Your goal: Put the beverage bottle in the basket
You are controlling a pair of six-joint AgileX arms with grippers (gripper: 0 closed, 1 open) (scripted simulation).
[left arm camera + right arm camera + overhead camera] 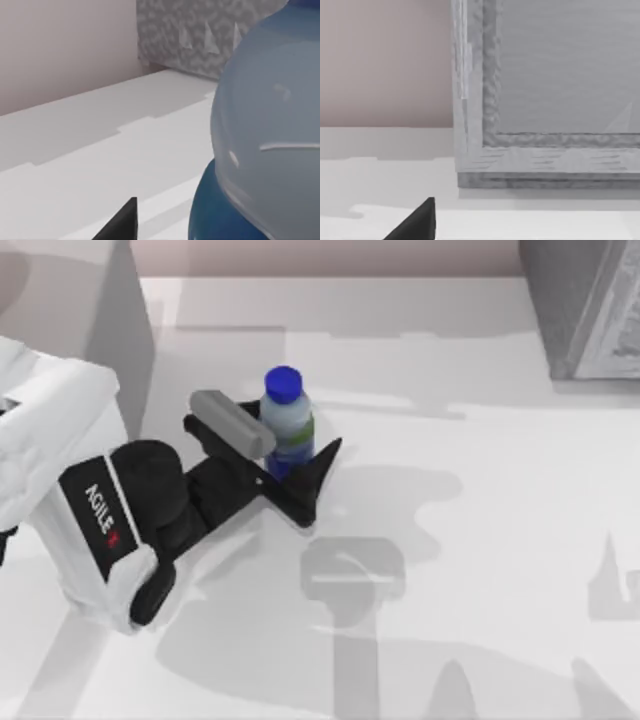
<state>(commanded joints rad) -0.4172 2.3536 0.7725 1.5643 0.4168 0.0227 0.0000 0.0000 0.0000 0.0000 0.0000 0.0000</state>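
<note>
The beverage bottle [288, 418] stands upright on the white table [480, 540], left of centre, with a blue cap, a pale green band and a dark blue lower label. My left gripper [300, 448] reaches in from the left and straddles the bottle's lower body. One dark finger [328, 458] stands just to the bottle's right. In the left wrist view the bottle [265, 140] looms close, and a gap shows between it and a dark fingertip [125, 222]. The grey basket [585, 310] sits at the far right corner. My right arm is back from the basket, out of the top view.
A pale upright block [70, 290] stands at the far left corner behind my left arm's white housing [60, 470]. Open table surface lies between the bottle and the basket [200, 40].
</note>
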